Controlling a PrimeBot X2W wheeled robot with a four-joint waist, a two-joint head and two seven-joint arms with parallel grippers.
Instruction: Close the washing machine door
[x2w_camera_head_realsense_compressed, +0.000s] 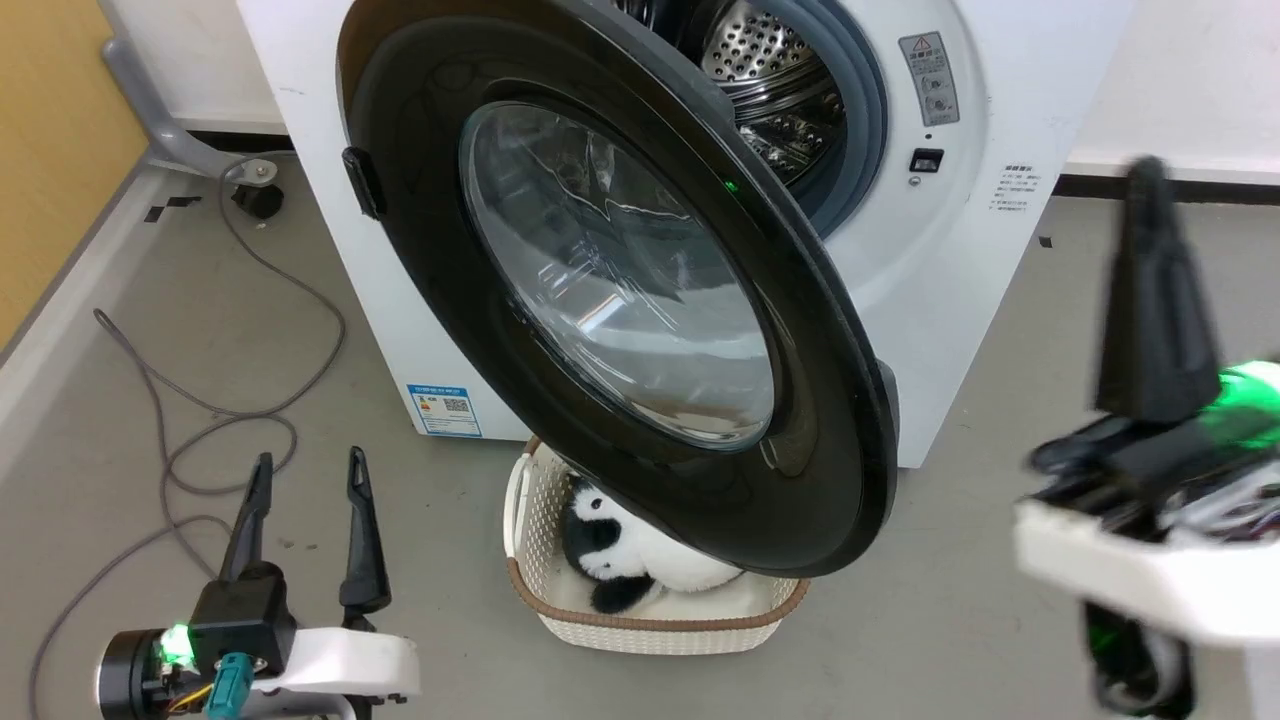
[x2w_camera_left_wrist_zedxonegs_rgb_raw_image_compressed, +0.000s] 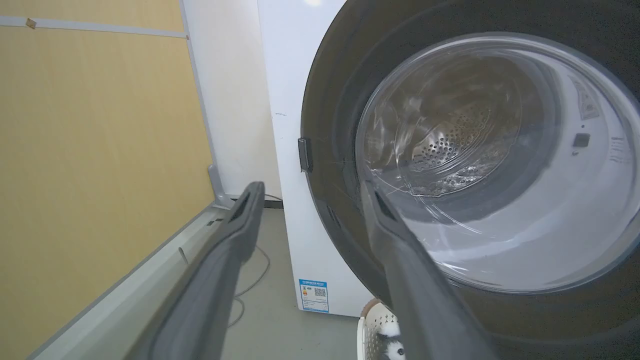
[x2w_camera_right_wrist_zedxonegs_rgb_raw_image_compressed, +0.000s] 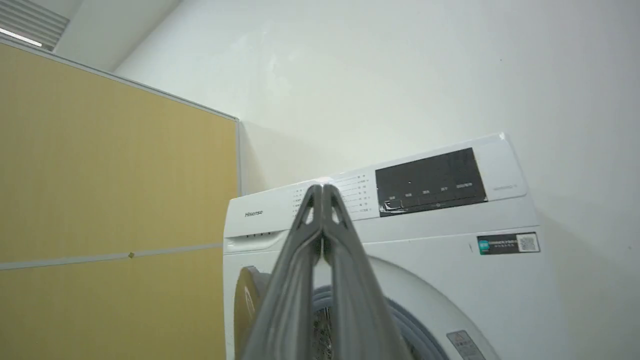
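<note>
Open washing machine door (x2w_camera_head_realsense_compressed: 620, 300)

Swung well out from white front-loading washing machine (x2w_camera_head_realsense_compressed: 960, 250), hinged at head view's left; glossy black ring round clear bulging glass. Leaves perforated steel drum (x2w_camera_head_realsense_compressed: 760, 55) and grey gasket (x2w_camera_head_realsense_compressed: 862, 110) exposed

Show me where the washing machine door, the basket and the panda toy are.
washing machine door (x2w_camera_head_realsense_compressed: 620, 280): head view, on the clear glass bowl at its centre.
basket (x2w_camera_head_realsense_compressed: 660, 632): head view, on its front wall.
panda toy (x2w_camera_head_realsense_compressed: 655, 560): head view, on its white body.
</note>
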